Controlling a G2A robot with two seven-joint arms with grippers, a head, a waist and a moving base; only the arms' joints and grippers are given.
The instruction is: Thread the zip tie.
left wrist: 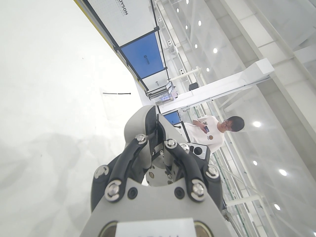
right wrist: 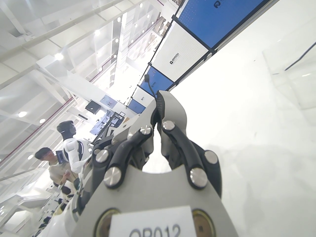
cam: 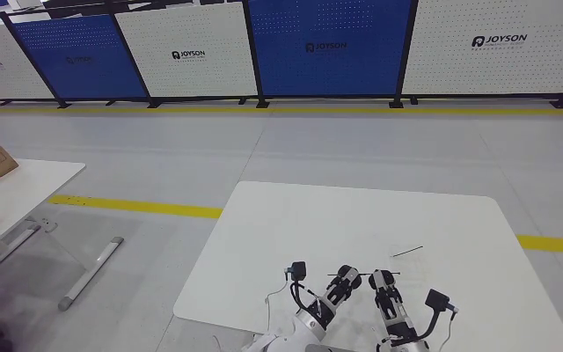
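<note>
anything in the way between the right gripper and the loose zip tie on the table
Nothing visible stands between the right gripper and the loose zip tie on the white table. That gripper is shut on a second zip tie.

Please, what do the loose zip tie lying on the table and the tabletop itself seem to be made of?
Loose zip tie: probably black plastic with a matte finish; it is a thin dark strip with no glint. Table: a smooth, even white top, maybe laminate or painted board. No grain or texture shows, so what lies under the surface stays open.
</note>
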